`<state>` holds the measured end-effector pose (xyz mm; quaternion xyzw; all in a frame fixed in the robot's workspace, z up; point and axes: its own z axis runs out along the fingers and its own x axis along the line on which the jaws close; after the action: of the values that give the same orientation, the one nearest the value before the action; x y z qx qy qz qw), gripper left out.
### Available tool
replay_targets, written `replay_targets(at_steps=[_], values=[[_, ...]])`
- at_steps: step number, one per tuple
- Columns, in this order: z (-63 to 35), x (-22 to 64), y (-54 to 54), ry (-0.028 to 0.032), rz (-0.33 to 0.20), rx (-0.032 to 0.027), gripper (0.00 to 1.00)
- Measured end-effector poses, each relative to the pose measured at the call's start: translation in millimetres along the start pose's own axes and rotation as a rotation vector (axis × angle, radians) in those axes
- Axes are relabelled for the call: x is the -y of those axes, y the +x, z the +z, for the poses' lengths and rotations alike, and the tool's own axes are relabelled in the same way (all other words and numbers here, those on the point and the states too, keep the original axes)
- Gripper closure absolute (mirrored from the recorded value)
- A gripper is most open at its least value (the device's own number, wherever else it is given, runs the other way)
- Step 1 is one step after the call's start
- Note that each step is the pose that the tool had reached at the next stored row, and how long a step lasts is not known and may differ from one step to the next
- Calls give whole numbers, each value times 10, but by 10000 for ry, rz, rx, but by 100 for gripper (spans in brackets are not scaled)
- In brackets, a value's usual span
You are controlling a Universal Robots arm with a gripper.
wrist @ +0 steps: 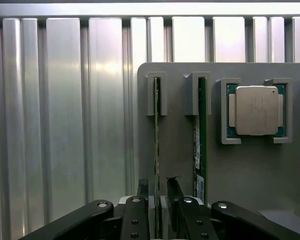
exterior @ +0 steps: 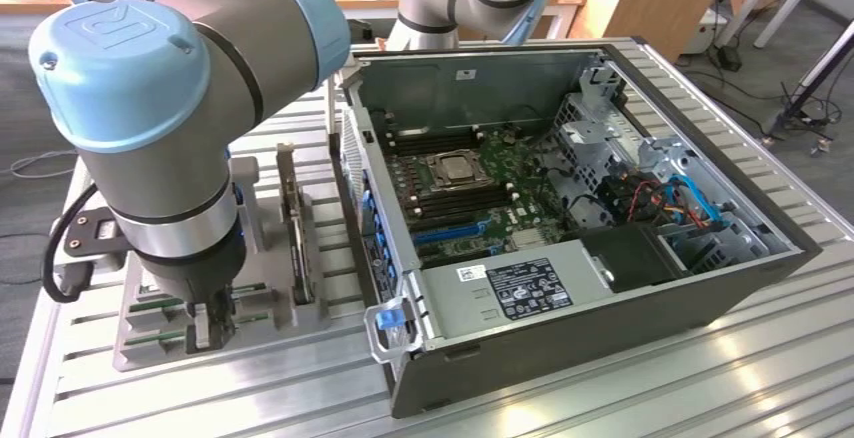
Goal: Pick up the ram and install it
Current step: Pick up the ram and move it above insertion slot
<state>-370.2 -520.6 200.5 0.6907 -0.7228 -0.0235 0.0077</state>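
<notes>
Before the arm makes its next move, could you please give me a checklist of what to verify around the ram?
1. Jaws open: ok, they stand apart.
2. Jaws straddle the ram: ok, one on each side of it.
3. Ram upright in the holder: ok.
4. Second ram stick clear of the jaws: ok, it stands apart in its own slot.
5. Computer case open: ok, the motherboard is exposed.
6. Free memory slot on the motherboard: cannot tell.
</notes>
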Motion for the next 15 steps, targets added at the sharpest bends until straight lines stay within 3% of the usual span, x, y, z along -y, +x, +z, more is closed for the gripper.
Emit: replay_targets(at_steps=[15], values=[[2,0,-10,0,-2,-7,70]])
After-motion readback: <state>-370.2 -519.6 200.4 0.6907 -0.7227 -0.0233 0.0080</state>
